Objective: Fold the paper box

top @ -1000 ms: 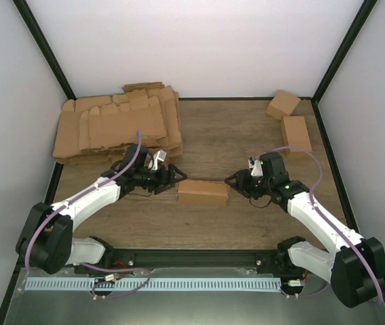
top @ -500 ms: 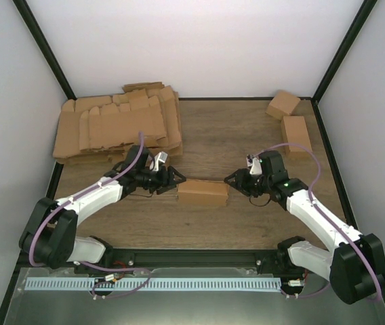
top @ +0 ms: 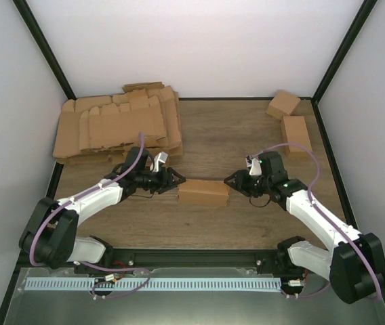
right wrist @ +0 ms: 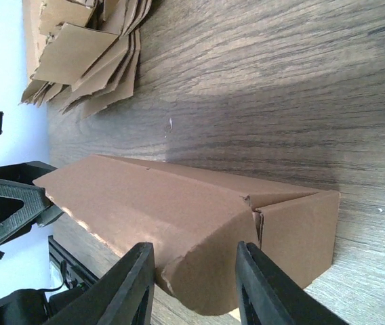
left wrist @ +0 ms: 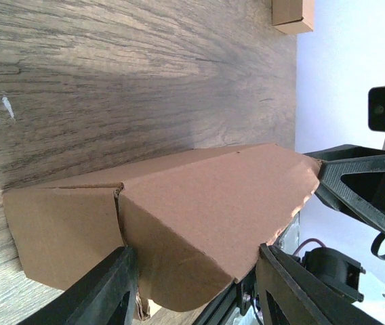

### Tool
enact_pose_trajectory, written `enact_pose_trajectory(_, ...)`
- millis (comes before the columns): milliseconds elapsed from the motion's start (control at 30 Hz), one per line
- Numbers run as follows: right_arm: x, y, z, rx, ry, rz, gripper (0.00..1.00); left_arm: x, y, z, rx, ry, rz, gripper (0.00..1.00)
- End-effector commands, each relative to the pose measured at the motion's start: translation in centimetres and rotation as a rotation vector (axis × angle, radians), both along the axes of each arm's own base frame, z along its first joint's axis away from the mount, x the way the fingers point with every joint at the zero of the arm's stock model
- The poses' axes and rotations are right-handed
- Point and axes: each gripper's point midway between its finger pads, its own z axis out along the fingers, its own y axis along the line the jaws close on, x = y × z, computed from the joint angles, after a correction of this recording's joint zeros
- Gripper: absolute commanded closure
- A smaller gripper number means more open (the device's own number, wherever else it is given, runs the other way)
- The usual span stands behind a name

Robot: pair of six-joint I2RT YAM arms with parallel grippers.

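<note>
Count taken at my station. Paper box [top: 203, 192]: one, lying between my two arms. Other closed small boxes: two, the farther small box [top: 283, 104] and the nearer small box [top: 296, 133]. Pile of flat blanks [top: 118, 125]: one; its sheets overlap too much for me to number them. My arms in view: two, each carrying one gripper, making two in all, the left gripper [top: 176, 177] and the right gripper [top: 230, 180]. Table [top: 219, 142]: one.

paper box [top: 203, 193]: matt brown cardboard, rough cut edges | bench [top: 233, 142]: wood grain, dull sheen | jaws: matt black plastic | pile of flat blanks [top: 114, 125]: matt cardboard
</note>
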Motion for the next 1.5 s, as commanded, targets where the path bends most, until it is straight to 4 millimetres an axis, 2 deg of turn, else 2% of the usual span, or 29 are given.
enact_pose_trajectory(0,-1.8,-1.7,-4.3,-0.106,0.126,-0.021,0.65,-1.9,0.2,-2.3,0.035,0.077,-0.025,0.5)
enact_pose_trajectory(433,-1.6,-2.1,-4.6,-0.143,0.121,-0.019,0.66,-2.7,0.5,-3.2,0.068,0.096,-0.044,0.5)
enact_pose_trajectory(500,-1.3,-2.0,-3.9,-0.141,0.107,-0.016,0.65,-2.4,0.3,-2.6,0.065,0.083,-0.046,0.49)
enact_pose_trajectory(667,-0.2,-1.5,-1.5,-0.131,0.048,0.003,0.63,-0.9,0.0,0.0,0.082,0.017,-0.05,0.37)
enact_pose_trajectory(767,0.1,-1.2,-0.7,-0.131,0.004,0.034,0.63,-0.1,-0.1,1.2,0.099,-0.02,-0.046,0.27)
enact_pose_trajectory(867,0.6,-0.7,0.2,-0.123,-0.04,0.073,0.58,0.5,0.0,2.0,0.129,-0.069,-0.066,0.19)
enact_pose_trajectory(1133,2.2,-0.7,3.3,-0.174,-0.177,0.119,0.45,1.8,0.7,3.9,0.257,-0.203,-0.127,0.17)
enact_pose_trajectory(1333,2.0,-1.1,4.4,-0.193,-0.247,0.121,0.44,2.8,0.7,6.3,0.322,-0.348,-0.174,0.19)
enact_pose_trajectory(1467,1.3,-1.3,4.8,-0.219,-0.287,0.118,0.45,3.3,-0.4,7.3,0.366,-0.429,-0.221,0.2)
